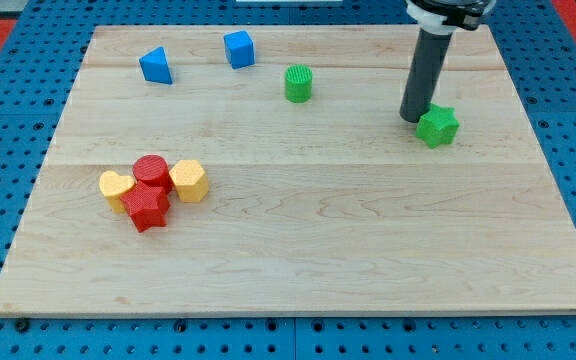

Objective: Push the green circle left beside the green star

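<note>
The green circle [298, 83] stands near the view's top, a little right of centre. The green star [437, 126] lies at the view's right, well apart from the circle and lower. My tip [413, 117] stands right against the star's upper left side, touching or nearly so. The circle is far to the left of my tip.
A blue triangle [155, 66] and a blue cube [238, 48] lie at the view's top left. A cluster at the left holds a yellow heart [115, 187], a red circle [152, 171], a red star [146, 208] and a yellow hexagon [188, 181]. The wooden board [368, 250] ends at blue pegboard.
</note>
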Robot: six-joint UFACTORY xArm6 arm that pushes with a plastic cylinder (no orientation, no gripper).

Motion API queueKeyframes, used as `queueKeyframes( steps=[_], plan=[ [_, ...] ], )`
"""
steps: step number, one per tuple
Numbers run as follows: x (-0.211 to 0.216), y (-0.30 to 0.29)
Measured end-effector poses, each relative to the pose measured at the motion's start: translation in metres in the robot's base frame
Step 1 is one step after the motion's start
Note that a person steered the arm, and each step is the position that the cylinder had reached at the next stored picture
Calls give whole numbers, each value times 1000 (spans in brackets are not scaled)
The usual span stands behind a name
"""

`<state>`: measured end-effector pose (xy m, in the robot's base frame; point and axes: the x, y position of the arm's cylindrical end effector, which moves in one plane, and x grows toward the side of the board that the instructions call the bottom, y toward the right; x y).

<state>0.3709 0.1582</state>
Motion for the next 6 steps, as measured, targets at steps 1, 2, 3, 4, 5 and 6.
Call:
queueKeyframes(
  steps=[1, 2, 3, 4, 5, 6],
  plan=[
    [4, 24],
    [-66, -5],
    [-125, -63],
    [-116, -147],
    [-71, -175],
    [-22, -144]
  ],
)
